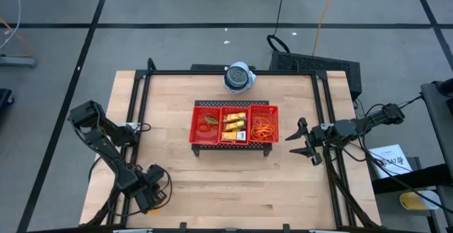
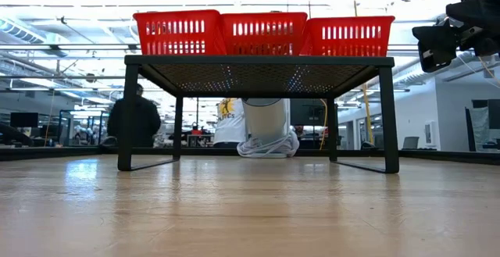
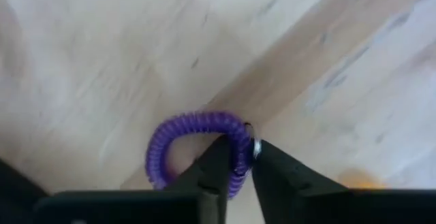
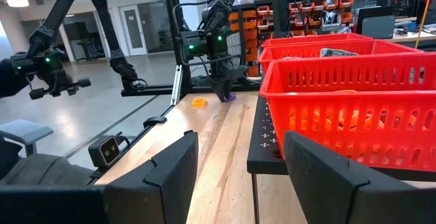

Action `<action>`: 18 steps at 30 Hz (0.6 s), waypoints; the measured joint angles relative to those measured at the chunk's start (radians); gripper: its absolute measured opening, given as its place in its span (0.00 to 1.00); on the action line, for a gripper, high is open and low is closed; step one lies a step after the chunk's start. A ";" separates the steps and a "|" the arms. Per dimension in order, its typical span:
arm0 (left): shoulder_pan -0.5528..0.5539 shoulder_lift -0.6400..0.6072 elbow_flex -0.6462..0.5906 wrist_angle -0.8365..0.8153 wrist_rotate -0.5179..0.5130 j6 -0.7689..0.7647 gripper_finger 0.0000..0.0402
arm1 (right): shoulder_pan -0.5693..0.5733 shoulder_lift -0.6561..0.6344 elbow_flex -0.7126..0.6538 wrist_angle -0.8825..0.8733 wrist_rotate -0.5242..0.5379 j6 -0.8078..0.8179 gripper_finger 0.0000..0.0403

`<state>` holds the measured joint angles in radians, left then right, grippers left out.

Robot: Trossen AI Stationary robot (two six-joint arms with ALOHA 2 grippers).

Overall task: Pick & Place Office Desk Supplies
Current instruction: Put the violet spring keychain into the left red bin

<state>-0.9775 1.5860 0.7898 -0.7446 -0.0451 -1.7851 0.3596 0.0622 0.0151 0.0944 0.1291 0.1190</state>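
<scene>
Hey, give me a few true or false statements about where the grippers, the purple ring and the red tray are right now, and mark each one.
1. The left gripper is closed on the purple ring. True.
2. The purple ring is lying in the red tray. False: it is at the table's surface near the front left corner, far from the tray.
3. The right gripper is open and holds nothing. True.
4. The tray sits flat on the wood. False: in the low view it rests on a black stand raised above the table.
5. Orange rubber bands are in the tray's left compartment. False: they are in the right one.
</scene>
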 joint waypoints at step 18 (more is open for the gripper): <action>0.106 0.003 -0.004 0.319 -0.464 0.438 0.14 | 0.000 0.000 0.000 0.000 0.000 0.000 0.51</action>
<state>-0.8716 1.5894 0.7856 -0.4258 -0.5091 -1.3466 0.3595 0.0624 0.0151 0.0947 0.1291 0.1189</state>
